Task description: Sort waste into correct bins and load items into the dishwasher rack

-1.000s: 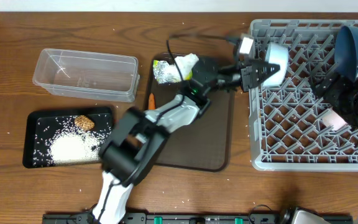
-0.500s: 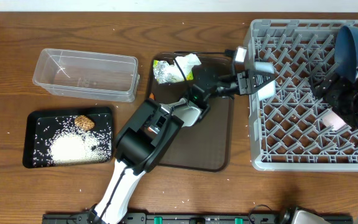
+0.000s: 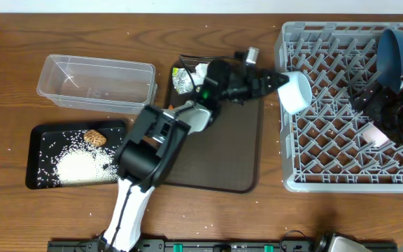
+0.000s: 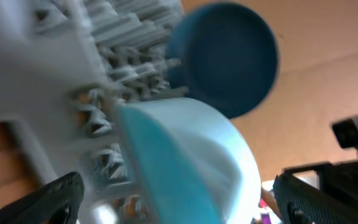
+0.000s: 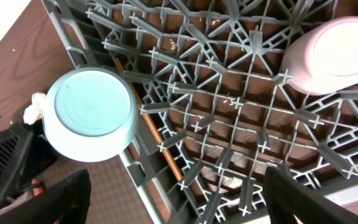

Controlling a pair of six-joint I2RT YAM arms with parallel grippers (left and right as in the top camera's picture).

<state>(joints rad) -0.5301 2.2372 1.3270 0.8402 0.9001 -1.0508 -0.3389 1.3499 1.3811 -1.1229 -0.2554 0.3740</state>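
The light blue cup (image 3: 297,92) lies tilted on the left edge of the grey dishwasher rack (image 3: 341,157). My left gripper (image 3: 275,80) is open just left of it, fingers apart on either side of the cup's near end (image 4: 185,162). In the rack's far right corner stands the dark blue bowl (image 3: 397,47), also visible in the left wrist view (image 4: 229,56). My right gripper (image 3: 373,105) hovers open and empty over the rack, next to the pink cup (image 3: 375,133). Its wrist view shows the pink cup (image 5: 334,53) and the light blue cup (image 5: 89,115). Crumpled tissue and foil wrapper (image 3: 187,77) lie by the left arm.
A clear tub (image 3: 96,84) sits at the back left. In front of it a black tray (image 3: 40,136) holds rice (image 3: 82,166) and a brown lump (image 3: 94,138). My left arm stretches over the dark brown serving tray (image 3: 236,157). Rice grains dot the black tray.
My left gripper has opened and let go of the light blue cup, then drawn back a little to the left. The cup now rests at the rack's edge. The right arm has not moved.
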